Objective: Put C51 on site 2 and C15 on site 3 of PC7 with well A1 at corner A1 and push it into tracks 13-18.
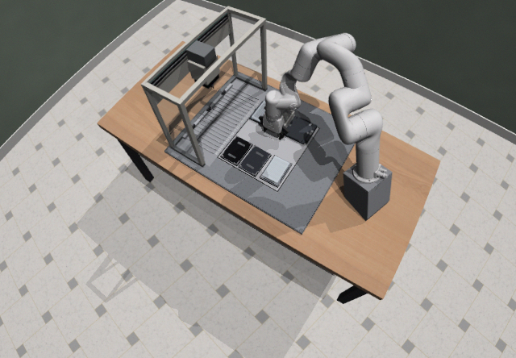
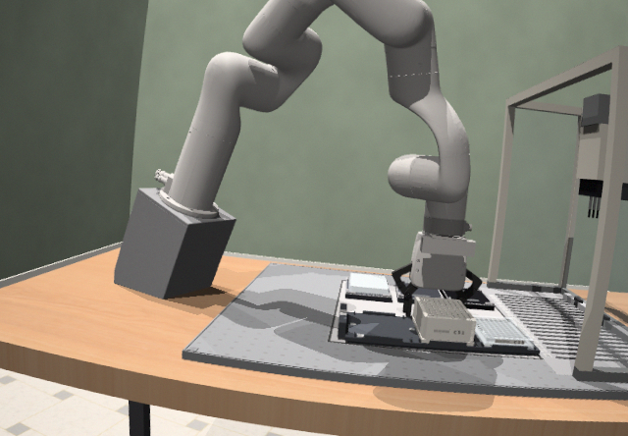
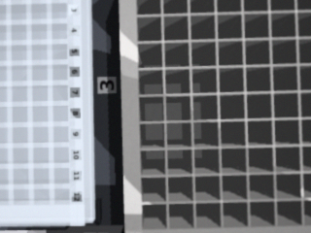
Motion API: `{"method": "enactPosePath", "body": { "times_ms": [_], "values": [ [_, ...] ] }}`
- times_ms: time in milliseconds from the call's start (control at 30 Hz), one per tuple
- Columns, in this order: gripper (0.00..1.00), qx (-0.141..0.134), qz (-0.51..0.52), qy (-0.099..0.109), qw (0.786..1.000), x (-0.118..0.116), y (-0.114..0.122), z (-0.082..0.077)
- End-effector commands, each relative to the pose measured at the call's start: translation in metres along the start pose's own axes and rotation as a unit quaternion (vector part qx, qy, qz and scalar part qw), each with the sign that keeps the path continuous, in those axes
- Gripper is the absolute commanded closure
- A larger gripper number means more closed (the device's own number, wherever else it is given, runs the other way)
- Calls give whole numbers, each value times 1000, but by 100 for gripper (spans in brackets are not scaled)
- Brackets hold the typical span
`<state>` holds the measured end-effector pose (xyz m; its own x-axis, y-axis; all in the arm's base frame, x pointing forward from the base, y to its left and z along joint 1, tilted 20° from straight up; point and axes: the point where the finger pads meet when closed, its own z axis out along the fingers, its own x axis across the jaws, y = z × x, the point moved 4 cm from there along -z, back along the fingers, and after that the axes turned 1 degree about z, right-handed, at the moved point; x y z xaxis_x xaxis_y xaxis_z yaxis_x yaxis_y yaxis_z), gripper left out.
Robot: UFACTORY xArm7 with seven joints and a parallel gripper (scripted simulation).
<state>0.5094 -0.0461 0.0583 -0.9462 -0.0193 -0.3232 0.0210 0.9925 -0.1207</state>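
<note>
The black carrier PC7 (image 2: 405, 334) lies on the apron in front of the rails. The deep-well block C51 (image 2: 444, 319) stands on its middle site and fills the right of the wrist view (image 3: 219, 121). The clear 96-well plate C15 (image 2: 501, 332) lies on the site towards the rails, and shows at the left of the wrist view (image 3: 44, 112), with a "3" label (image 3: 107, 85) between the two plates. The site by the handle (image 2: 372, 327) is bare. My gripper (image 2: 439, 292) is open, low over C51; its fingertips are out of the wrist view. The white plate C16 (image 1: 276, 169) sits in the nearest nest.
Two dark empty nests (image 1: 255, 159) (image 1: 236, 150) stand beside C16. The ribbed loading rails (image 1: 226, 114) lie under a tall open frame (image 1: 204, 83) that carries a grey head (image 1: 201, 54). The frame's post (image 2: 599, 248) stands close to the carrier's far end.
</note>
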Motion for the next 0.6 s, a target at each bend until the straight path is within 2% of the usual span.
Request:
{"method": "enactPosePath", "body": {
  "times_ms": [0, 567],
  "values": [
    [0, 0, 0, -2, 1000, -2, -1, -1],
    [0, 0, 0, -2, 1000, -2, -9, -1]
  ]
}}
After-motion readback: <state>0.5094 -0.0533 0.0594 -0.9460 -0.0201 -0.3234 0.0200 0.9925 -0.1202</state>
